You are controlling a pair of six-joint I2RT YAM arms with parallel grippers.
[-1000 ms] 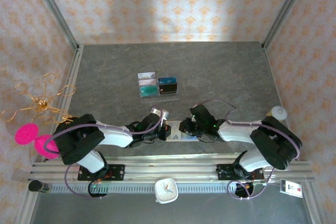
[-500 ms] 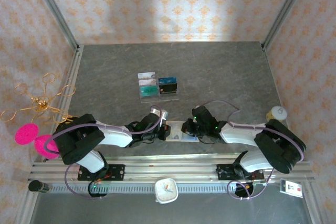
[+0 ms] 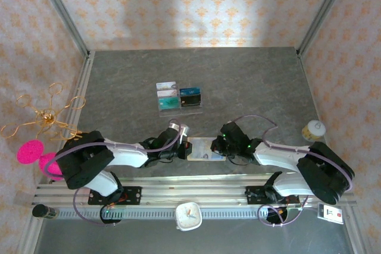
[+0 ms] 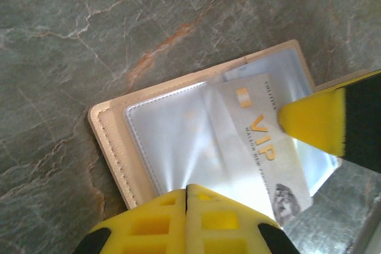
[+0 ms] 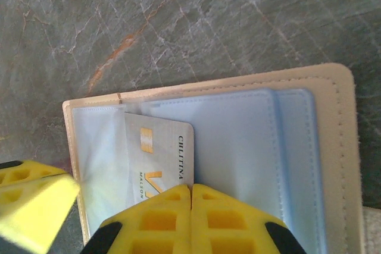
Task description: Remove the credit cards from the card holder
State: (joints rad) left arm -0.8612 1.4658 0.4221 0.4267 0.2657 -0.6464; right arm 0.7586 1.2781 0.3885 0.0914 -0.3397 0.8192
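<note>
Here, the beige card holder lies open between the claws, long axis running claw to claw. A pale card lettered "VIP" slants from its sleeve under the closed right gripper; the left gripper is closed too.

Card holder flat on grey table

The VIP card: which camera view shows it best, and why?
Left wrist: the VIP card lies nearly whole, lettering readable, in the open wallet. Right wrist catches one end, partly hidden behind the right end effector. Overhead, it is too small to make out.
</note>
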